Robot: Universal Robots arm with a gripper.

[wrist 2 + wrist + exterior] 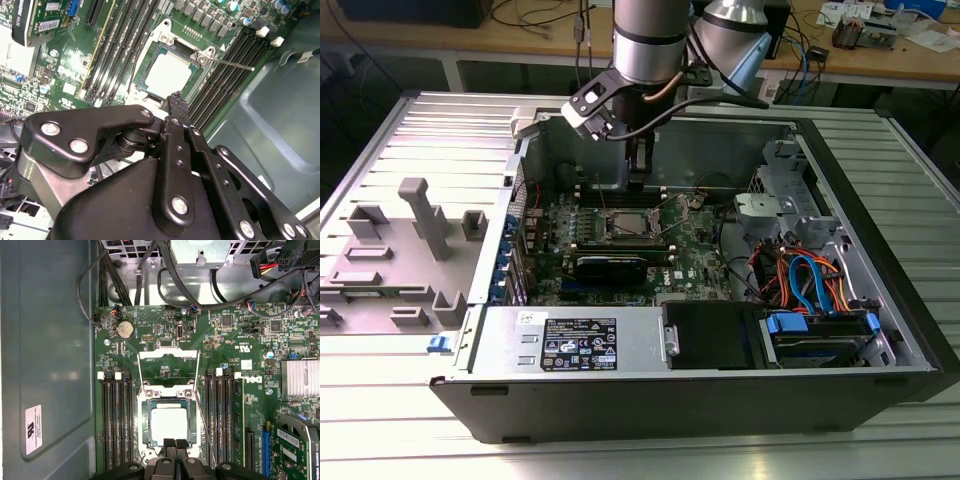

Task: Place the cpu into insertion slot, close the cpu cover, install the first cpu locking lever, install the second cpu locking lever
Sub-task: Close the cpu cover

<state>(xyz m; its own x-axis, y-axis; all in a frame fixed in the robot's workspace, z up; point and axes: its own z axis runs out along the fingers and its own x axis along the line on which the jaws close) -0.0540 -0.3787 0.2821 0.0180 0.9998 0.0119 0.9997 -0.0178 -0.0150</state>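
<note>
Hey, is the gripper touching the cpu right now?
Apart. In the exterior view the gripper hangs above the cpu, with a strip of motherboard showing between its tip and the chip.

The cpu (pixel 169 423) is silvery-grey; the circuit board (pixel 255 415) green; the hand (pixel 175 442) black; cables (pixel 812 280) blue and orange.

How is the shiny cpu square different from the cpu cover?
The cpu is a solid plate; the cpu cover is a frame with a big window. The cpu lies in the insertion slot; the cpu cover is swung open beyond it. Both are silvery and square.
</note>
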